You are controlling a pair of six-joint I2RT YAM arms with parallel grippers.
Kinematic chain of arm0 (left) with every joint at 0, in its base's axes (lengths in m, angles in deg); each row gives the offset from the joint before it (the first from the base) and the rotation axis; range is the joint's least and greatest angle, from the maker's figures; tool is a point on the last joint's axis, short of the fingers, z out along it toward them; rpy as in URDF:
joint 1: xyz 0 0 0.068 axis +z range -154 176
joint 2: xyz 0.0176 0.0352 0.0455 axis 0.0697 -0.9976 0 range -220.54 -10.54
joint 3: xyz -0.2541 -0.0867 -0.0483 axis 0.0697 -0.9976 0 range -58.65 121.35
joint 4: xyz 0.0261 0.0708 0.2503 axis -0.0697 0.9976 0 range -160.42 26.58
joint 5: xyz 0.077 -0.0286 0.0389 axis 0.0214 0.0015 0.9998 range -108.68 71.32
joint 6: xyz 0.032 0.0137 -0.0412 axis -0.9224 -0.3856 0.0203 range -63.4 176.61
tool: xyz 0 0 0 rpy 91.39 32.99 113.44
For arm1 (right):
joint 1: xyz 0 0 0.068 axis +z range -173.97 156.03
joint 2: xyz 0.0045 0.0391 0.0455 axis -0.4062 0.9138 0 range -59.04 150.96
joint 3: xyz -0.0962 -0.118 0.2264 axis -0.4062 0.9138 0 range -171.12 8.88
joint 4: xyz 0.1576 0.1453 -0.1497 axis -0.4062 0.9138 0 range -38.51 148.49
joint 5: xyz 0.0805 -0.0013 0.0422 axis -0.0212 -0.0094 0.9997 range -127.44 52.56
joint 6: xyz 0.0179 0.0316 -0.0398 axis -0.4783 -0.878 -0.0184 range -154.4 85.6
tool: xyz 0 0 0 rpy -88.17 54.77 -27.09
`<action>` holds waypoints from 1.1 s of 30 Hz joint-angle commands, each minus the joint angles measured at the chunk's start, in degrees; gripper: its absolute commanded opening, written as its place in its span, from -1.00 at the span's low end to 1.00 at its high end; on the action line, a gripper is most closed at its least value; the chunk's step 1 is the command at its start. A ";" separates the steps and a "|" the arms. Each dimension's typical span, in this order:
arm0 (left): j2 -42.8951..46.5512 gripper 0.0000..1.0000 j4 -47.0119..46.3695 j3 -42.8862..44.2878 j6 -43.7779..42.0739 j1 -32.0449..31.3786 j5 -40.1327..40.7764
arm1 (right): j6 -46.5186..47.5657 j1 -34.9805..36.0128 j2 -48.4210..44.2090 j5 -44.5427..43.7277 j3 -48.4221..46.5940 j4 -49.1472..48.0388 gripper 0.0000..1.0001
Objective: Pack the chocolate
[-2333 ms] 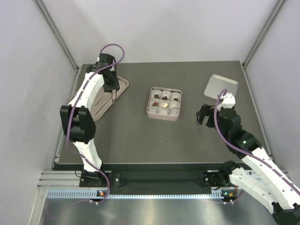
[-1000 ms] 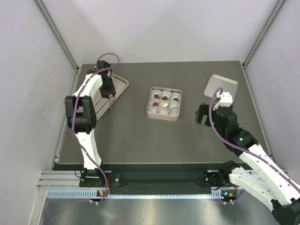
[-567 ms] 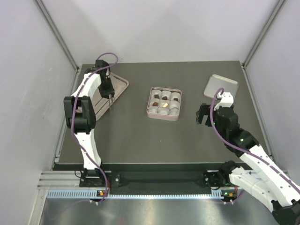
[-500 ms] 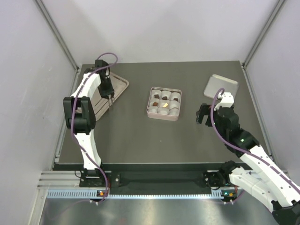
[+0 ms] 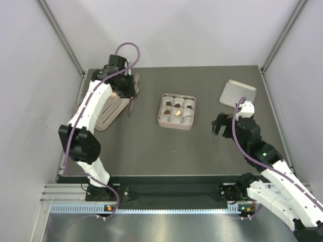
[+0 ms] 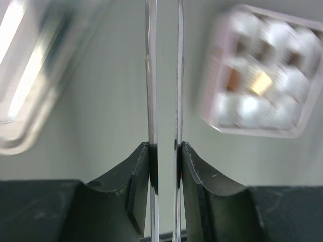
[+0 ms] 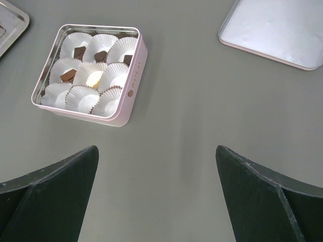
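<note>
Chocolate pieces (image 7: pixel 100 55) sit in the white paper cups (image 7: pixel 86 98) of the pink square tin (image 7: pixel 132 85). I count four dark brown ones and a cream one across the back and middle rows, and the front row looks bare. The tin is about mid-table with dark tabletop (image 7: pixel 192 126) open on every side of it. The left arm (image 5: pixel 93 106) is stretched far out toward the back-left corner, elbow low. Its wrist is over the inner edge of the rectangular tray (image 5: pixel 103 113), which lies angled near the table's left edge. The left gripper (image 6: pixel 165 30) points a pair of long thin tongs down at the strip of table between tray and tin. In the smeared wrist view the tongs' blades run parallel with only a narrow slit between them, and their tips go off the top. I honestly can't tell whether they're pinching anything. The right arm (image 5: pixel 262 151) is folded back on its side. The right gripper (image 7: pixel 155 151) hangs above bare table with its jaws spread wide and nothing in them, tin off to its left. The silver lid (image 7: pixel 272 30) lies flat at far right, near the table's right edge and well apart from the tin.
</note>
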 commanded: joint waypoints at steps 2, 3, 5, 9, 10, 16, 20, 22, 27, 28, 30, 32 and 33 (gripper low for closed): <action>2.86 -0.44 1.10 2.46 -0.51 -11.28 -1.86 | -0.41 0.72 -1.90 -1.23 -2.88 1.33 0.99; 2.86 -0.45 0.93 2.64 -0.07 -13.06 -1.86 | -0.41 0.72 -1.99 -1.32 -3.32 1.59 0.99; 2.69 -0.45 0.22 3.08 0.20 -18.16 -1.60 | -0.49 0.64 -2.25 -1.59 -3.58 2.47 0.99; 0.93 -0.45 -0.83 3.96 1.07 -24.23 -0.81 | -0.85 0.72 -3.39 -1.76 -3.76 3.18 1.00; 0.58 -0.45 -1.09 4.13 1.25 -26.15 -0.81 | -0.93 0.72 -3.57 -1.94 -3.76 3.18 0.99; -2.23 -0.45 -2.94 3.43 2.92 -31.35 -0.90 | -0.76 0.72 -3.75 -2.47 -3.50 3.70 1.00; -4.51 -0.46 -4.08 2.11 3.27 -32.32 -0.54 | -0.76 0.72 -3.75 -2.56 -3.23 3.70 0.99; -5.13 -0.46 -4.52 2.02 3.45 -32.41 0.42 | -0.58 0.81 -3.57 -2.73 -3.14 3.62 0.99; -7.42 -0.44 -5.84 2.55 3.27 -32.41 1.92 | -0.14 0.72 -3.48 -3.17 -3.06 3.44 0.99; -7.94 -0.44 -5.76 2.73 3.19 -32.41 2.01 | -0.14 0.72 -3.40 -3.26 -2.97 3.27 1.00; -9.44 -0.45 -5.32 3.69 3.01 -32.41 2.27 | -0.23 0.72 -3.31 -3.17 -2.88 3.09 0.99; -10.75 -0.44 -5.05 4.13 3.01 -32.50 2.36 | -0.23 0.72 -3.31 -3.00 -2.79 3.00 0.99; -10.94 -0.45 -5.05 4.22 3.01 -32.41 2.36 | -0.23 0.72 -3.31 -2.99 -2.79 3.00 0.99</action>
